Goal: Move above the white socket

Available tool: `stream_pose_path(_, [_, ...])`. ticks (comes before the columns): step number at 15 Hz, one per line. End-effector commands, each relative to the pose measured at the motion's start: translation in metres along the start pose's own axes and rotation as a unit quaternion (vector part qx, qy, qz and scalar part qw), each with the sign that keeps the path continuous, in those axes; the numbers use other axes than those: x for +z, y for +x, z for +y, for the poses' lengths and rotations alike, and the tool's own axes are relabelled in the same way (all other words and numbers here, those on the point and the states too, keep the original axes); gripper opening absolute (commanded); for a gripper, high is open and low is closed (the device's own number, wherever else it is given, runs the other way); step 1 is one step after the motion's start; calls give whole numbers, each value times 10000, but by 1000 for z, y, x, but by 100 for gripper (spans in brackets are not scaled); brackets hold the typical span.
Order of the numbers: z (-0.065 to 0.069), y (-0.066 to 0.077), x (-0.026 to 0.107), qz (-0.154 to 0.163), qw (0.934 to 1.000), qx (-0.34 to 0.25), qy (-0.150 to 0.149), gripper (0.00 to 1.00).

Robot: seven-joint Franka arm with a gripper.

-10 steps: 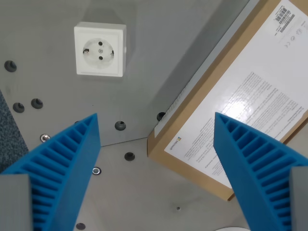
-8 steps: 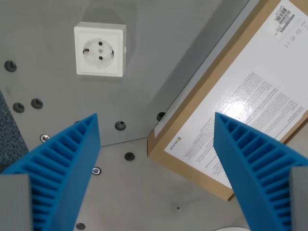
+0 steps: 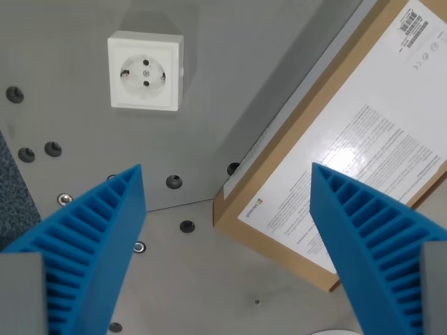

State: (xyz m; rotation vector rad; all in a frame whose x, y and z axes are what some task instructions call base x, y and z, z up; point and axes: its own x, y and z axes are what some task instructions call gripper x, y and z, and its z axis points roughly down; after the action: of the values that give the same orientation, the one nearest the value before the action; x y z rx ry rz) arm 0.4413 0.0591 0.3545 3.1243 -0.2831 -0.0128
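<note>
The white socket (image 3: 144,72) is a square wall-type outlet lying flat on the grey metal surface, in the upper left of the wrist view. My gripper (image 3: 227,185) is open and empty, its two blue ribbed fingers (image 3: 91,241) spread wide at the bottom left and bottom right. The socket lies beyond the left fingertip, well above and to the wrist view's left of the gap between the fingers. Nothing is between the fingers but the plate and a box corner.
A brown cardboard box with a white printed label (image 3: 342,153) lies diagonally across the right half. Several dark bolt holes (image 3: 174,182) dot the grey plate. A dark textured mat (image 3: 14,188) shows at the left edge. A white object's rim (image 3: 342,332) peeks at the bottom.
The scene has shifted by barely a pixel or two; the camera has hardly moved. The gripper stays open.
</note>
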Motion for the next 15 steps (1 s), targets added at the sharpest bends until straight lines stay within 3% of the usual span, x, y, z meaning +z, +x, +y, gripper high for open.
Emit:
stream_pose_path(1, [-1,0,1,64,9991,-409,29,100])
stream_pose_path(8, [-5,1,14,222,9916,-1270,90,100])
stream_pose_path(15, [-13,1,37,409,9698,-2400,119,100])
